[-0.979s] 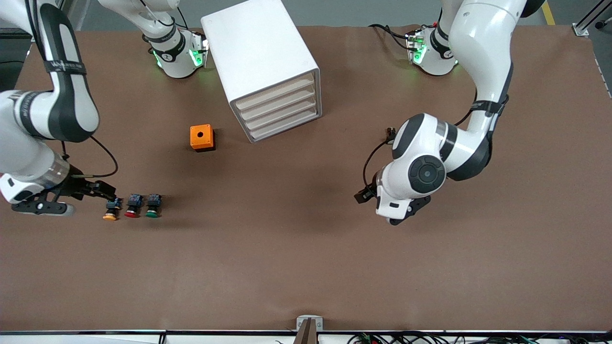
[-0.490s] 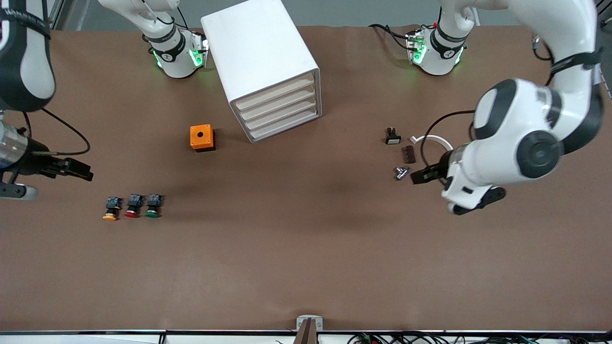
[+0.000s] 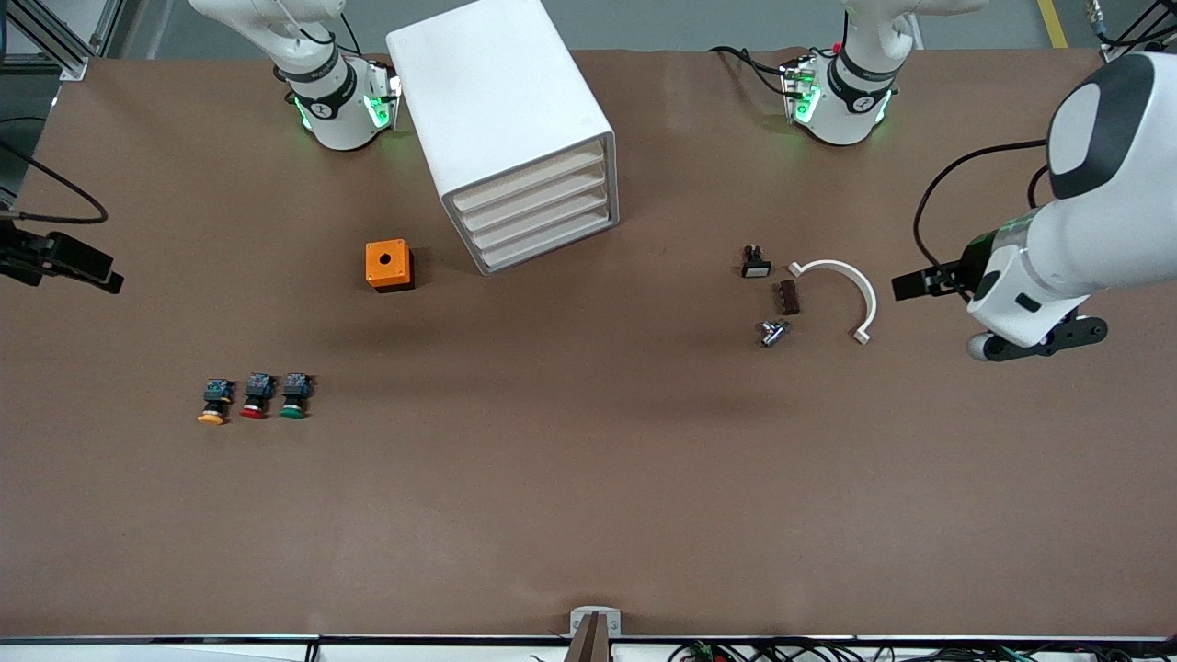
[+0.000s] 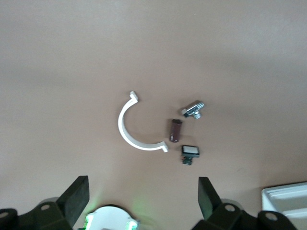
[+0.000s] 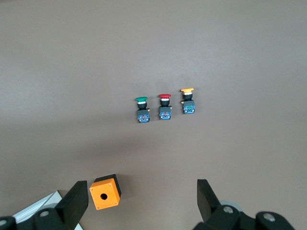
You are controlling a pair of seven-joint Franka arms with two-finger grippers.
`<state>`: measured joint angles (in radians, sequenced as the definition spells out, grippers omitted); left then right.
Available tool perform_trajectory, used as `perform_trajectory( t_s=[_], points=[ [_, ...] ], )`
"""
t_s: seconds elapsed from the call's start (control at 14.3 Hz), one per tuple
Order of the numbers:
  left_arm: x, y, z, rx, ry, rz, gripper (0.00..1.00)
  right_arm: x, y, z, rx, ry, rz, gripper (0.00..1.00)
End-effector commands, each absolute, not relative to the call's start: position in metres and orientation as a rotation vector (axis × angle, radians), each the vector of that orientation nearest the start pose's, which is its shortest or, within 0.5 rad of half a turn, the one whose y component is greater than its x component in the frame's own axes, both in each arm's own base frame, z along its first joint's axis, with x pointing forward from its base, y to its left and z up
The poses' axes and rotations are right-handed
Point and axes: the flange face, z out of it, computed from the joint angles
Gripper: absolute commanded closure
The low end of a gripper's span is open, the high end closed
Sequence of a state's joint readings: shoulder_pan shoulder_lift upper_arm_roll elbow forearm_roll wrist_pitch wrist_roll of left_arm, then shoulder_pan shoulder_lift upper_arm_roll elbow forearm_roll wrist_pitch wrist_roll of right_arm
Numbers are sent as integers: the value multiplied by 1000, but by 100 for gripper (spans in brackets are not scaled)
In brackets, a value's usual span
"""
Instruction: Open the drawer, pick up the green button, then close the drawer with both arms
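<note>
The white cabinet (image 3: 501, 110) stands near the arms' bases, and all of its drawers are pushed in. The drawer (image 3: 544, 216) is the third front from the top. The green-capped button (image 3: 293, 397) (image 5: 142, 109) lies on the table at the end of a row with a red button (image 3: 255, 397) and a yellow button (image 3: 214, 403). My right gripper (image 3: 97, 271) (image 5: 141, 199) hangs open and empty over the table's edge at the right arm's end. My left gripper (image 3: 910, 285) (image 4: 141, 199) hangs open and empty over bare table at the left arm's end.
An orange box (image 3: 389, 265) with a round hole sits beside the cabinet. Toward the left arm's end lie a white half ring (image 3: 851, 285), a brown cylinder (image 3: 788, 297), a metal bolt (image 3: 772, 332) and a small black switch (image 3: 756, 263).
Both arms have swung outward toward their own ends of the table. The right gripper has left the button row. The left arm has uncovered the half ring and small parts.
</note>
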<state>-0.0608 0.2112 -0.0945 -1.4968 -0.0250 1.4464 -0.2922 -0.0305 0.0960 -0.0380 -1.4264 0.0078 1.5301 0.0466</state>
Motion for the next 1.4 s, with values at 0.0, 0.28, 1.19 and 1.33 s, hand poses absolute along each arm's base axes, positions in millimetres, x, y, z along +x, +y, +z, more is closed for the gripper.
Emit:
perform_trajectory(
  t_s=[0.0,0.28,1.19,1.33],
  points=[
    [564,-64,539,-3096,-85,403,0,561,-32,663,-3126,179,-74,0],
    [554,-33,540,-3113,-39,357,0,548,-25,678,-3121,174,-160,0],
    [527,-6,598,-3147,-78,58,0,529,-23,678,-3113,167,-222,0],
    [527,-9,610,-3148,-73,56,0,529,-22,678,-3113,165,-222,0]
  ],
)
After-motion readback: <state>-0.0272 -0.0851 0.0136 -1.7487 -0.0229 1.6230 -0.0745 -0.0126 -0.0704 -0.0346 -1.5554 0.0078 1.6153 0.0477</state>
